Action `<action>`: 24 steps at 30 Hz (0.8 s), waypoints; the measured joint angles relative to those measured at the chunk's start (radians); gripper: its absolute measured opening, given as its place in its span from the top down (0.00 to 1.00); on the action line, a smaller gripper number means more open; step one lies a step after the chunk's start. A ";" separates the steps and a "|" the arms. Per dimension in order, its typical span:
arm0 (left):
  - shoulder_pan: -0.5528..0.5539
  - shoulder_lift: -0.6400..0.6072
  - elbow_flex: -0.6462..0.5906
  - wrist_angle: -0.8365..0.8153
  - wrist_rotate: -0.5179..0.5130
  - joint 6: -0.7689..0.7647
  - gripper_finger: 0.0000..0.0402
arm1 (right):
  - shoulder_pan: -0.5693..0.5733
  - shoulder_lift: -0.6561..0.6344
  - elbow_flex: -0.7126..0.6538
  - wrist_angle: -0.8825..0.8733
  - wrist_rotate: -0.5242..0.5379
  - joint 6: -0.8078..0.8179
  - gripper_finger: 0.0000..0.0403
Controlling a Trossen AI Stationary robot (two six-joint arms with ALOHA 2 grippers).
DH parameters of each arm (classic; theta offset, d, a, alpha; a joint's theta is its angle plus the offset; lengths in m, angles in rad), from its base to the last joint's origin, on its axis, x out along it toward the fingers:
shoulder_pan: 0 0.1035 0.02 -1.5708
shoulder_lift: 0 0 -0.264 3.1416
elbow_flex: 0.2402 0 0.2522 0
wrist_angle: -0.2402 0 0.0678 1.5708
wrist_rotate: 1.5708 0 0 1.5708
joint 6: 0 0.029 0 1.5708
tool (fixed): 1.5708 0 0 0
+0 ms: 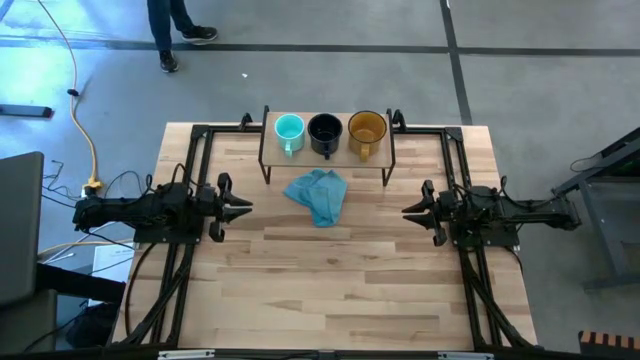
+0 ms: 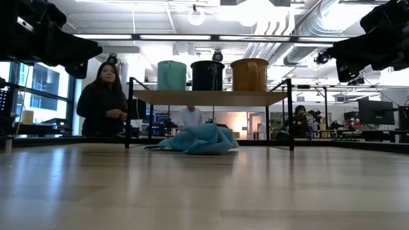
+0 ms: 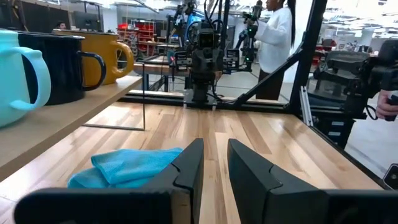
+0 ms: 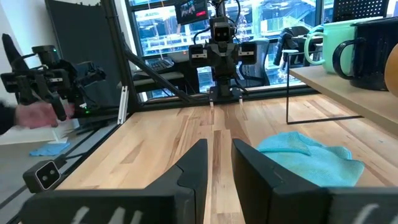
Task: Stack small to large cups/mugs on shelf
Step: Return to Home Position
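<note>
Returning both arms to rest is the step in hand. It is judged nearly complete, since each arm is held raised at its own side of the desk (image 1: pixel 330 290) and carries nothing.

- Left pincer (image 1: pixel 246 208): at the desk's left side, pointing inward. Its fingers (image 3: pixel 186 177) are a narrow gap apart and empty.
- Right pincer (image 1: pixel 408 211): at the right side, facing the left one and well apart from it. Its fingers (image 4: pixel 194 171) are likewise slightly apart and empty.
- Shelf (image 1: pixel 330 157): centred at the desk's far edge, on thin black legs.
- Mugs: the teal mug (image 1: pixel 288 130), black mug (image 1: pixel 325 132) and amber mug (image 1: pixel 367 131) stand upright in a row on the shelf. The smallest is at the left, and the handles turn toward the board's near edge.
- Cloth (image 1: pixel 318 195): crumpled on the desk just in front of the shelf.

Handling note: any remaining motion is best kept slow and directed away from the shelf. A sweep toward its legs, or a snag on the cloth, could jolt the row.

Room: there is broad bare desk between the pincers and across the near half. Black frame rails run along both sides.

Edges: the mug handles sit close to the shelf's near edge. A person (image 2: pixel 102 96) stands beyond the desk's far edge.
</note>
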 joint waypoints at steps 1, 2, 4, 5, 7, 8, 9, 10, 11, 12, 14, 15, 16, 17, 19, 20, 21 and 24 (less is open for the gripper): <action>0.000 0.000 0.000 0.000 0.000 0.000 0.84 | 0.000 0.000 0.000 0.000 0.000 0.000 0.85; 0.000 0.000 0.000 0.000 0.000 0.000 0.84 | 0.000 0.000 0.000 0.000 0.000 0.000 0.85; 0.000 0.000 0.000 0.000 0.000 0.000 0.84 | 0.000 0.000 0.000 0.000 0.000 0.000 0.85; 0.000 0.000 0.000 0.000 0.000 0.000 0.84 | 0.000 0.000 0.000 0.000 0.000 -0.002 0.85; 0.000 0.000 0.000 0.000 0.000 0.000 0.84 | 0.000 0.000 0.000 0.000 0.000 -0.016 0.85; 0.000 0.000 0.000 0.000 0.000 0.000 0.84 | 0.000 0.000 0.000 0.000 0.001 -0.024 0.85; 0.000 0.000 0.000 0.000 0.000 0.000 0.84 | 0.000 0.000 0.000 -0.001 0.009 -0.031 0.85; 0.000 0.000 0.000 0.000 0.000 0.000 0.84 | 0.000 0.000 0.000 -0.001 0.014 -0.039 0.85; 0.000 0.000 0.000 0.000 0.000 0.000 0.84 | 0.000 0.000 0.000 -0.001 0.017 -0.045 0.85; 0.000 0.000 0.000 0.000 0.000 0.000 0.84 | 0.000 0.000 0.000 -0.001 0.019 -0.049 0.85; 0.000 0.000 0.000 0.000 0.000 0.000 0.84 | 0.000 0.000 0.000 -0.001 0.023 -0.053 0.85; 0.000 0.000 0.000 0.000 0.000 0.000 0.84 | 0.000 0.000 0.000 -0.001 0.023 -0.051 0.85; 0.000 0.000 0.000 0.000 0.000 -0.001 0.84 | 0.000 0.000 0.000 -0.003 0.023 -0.046 0.85; 0.000 0.000 0.000 0.000 0.000 -0.001 0.84 | 0.000 0.001 0.002 -0.008 0.023 -0.052 0.85; 0.000 0.000 0.000 0.000 0.000 -0.001 0.84 | 0.000 0.001 0.018 -0.047 0.020 -0.101 0.85; 0.000 0.000 0.000 0.000 0.000 -0.001 0.84 | 0.000 0.001 0.020 -0.052 0.014 -0.121 0.85; 0.000 0.000 0.000 0.000 0.000 -0.001 0.84 | 0.000 0.001 0.021 -0.052 0.012 -0.131 0.85; 0.000 0.000 0.000 0.000 0.000 -0.001 0.84 | 0.000 0.001 0.021 -0.052 0.010 -0.161 0.85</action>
